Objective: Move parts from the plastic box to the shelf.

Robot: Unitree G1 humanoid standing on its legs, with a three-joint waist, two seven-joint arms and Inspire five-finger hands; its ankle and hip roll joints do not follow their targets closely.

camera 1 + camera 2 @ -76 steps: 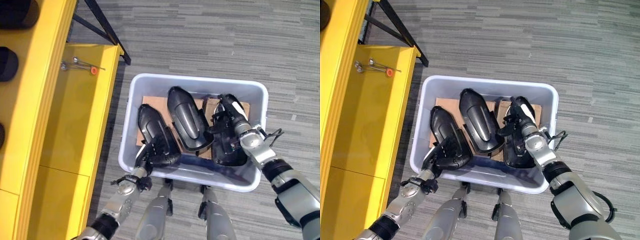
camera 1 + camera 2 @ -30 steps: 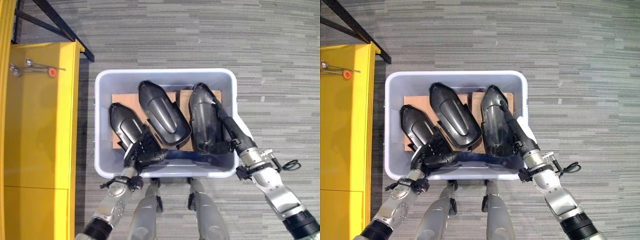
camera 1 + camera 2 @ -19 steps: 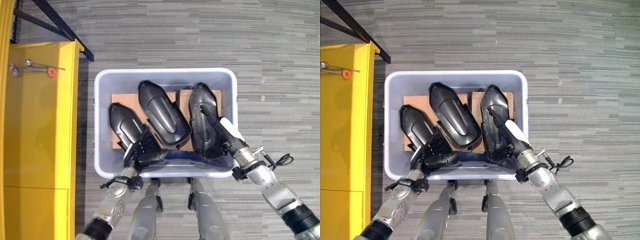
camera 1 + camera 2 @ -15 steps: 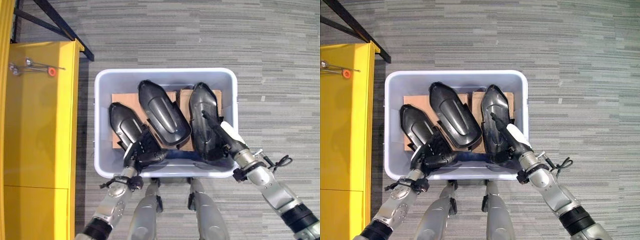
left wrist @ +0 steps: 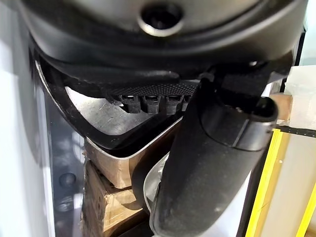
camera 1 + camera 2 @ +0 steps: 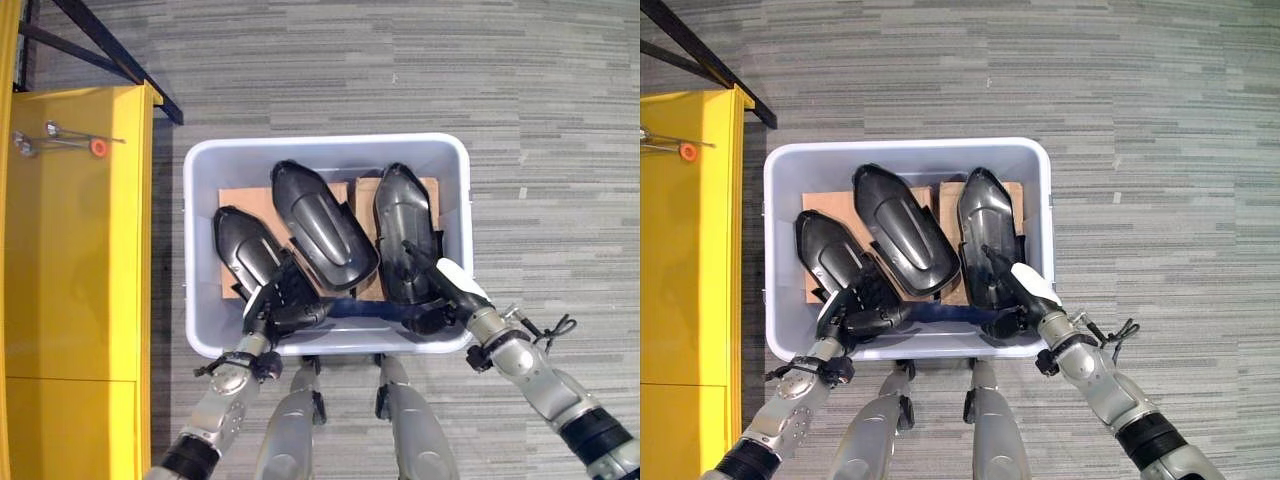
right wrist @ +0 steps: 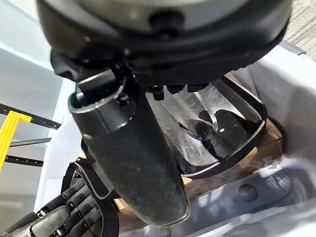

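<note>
Three black moulded parts lie side by side on cardboard (image 6: 236, 195) in the pale plastic box (image 6: 325, 143). My left hand (image 6: 288, 300) is open over the near end of the left part (image 6: 245, 255); its thumb (image 5: 212, 163) shows beside that part (image 5: 98, 118) in the left wrist view. My right hand (image 6: 1028, 290) is open around the near end of the right part (image 6: 403, 215), fingers lying on top and thumb (image 7: 128, 153) below the rim. The middle part (image 6: 315, 225) lies untouched between them. The yellow shelf (image 6: 70, 250) stands to the left of the box.
A screwdriver with an orange handle (image 6: 97, 147) and small metal tools lie on the shelf's far end. A black frame leg (image 6: 110, 55) slants across the floor at the back left. Grey carpet surrounds the box.
My right hand has slid back along the right part to its near end. The left hand has stayed open. The camera shifted slightly.
</note>
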